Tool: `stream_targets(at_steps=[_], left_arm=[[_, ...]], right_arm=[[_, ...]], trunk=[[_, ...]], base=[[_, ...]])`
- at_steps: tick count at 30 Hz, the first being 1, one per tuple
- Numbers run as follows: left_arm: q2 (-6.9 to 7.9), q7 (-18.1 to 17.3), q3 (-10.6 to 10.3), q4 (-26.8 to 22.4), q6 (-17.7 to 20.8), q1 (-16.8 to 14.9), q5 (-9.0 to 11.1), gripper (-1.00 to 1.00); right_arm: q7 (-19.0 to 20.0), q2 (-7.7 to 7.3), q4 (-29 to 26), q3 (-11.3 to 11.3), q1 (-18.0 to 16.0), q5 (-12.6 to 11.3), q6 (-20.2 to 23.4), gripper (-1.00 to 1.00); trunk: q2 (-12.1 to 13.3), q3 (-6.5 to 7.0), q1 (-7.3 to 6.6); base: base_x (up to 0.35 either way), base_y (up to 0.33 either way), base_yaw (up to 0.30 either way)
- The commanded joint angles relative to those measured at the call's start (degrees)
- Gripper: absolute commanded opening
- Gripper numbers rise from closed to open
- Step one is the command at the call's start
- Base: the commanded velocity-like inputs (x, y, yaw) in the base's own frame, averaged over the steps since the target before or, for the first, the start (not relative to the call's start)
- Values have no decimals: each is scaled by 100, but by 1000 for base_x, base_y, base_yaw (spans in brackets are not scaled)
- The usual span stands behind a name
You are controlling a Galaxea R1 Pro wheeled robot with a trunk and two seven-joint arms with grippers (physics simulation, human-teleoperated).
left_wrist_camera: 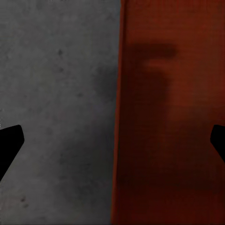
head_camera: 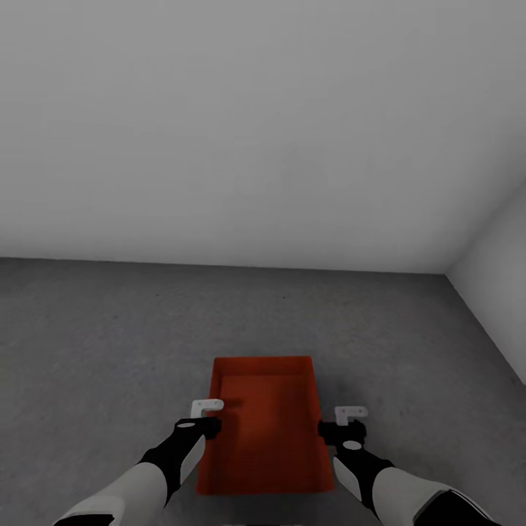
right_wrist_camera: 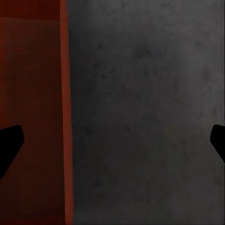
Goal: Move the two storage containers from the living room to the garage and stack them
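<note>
Orange-red storage container (head_camera: 267, 431), unlabelled, on concrete floor (head_camera: 95, 343); left gripper (head_camera: 207, 406) and right gripper (head_camera: 351, 414) spread wide astride its walls

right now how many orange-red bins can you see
1. The storage container sits on the concrete floor between the open left gripper and right gripper. A second could be out of frame.

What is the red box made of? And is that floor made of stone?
The box looks like plastic: even orange-red colour, thin straight walls, a smooth matt surface with no grain or shine. It could also be painted metal; I can't tell for sure. The floor looks like concrete rather than stone: dark grey, mottled and speckled, with no joints or tiles.
</note>
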Motion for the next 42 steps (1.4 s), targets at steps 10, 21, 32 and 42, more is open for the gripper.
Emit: stream_targets(at_steps=[10,21,32,42], left_arm=[[-5,5,38,-12,32,0,-26,100],[-5,5,38,-12,32,0,-26,100],[-5,5,38,-15,32,0,-26,100],[-5,5,38,-21,26,0,-26,100]], right_arm=[[-121,7,1,48,-3,-57,-35,100],[-124,7,1,48,-3,-57,-39,100],[-274,12,1,41,-3,-58,-53,100],[-463,24,1,39,-3,-57,-57,100]], trunk=[[401,176,-221],[842,374,-463],[1283,606,-704],[1684,874,-924]], base=[[0,0,0],[0,0,0],[0,0,0],[0,0,0]])
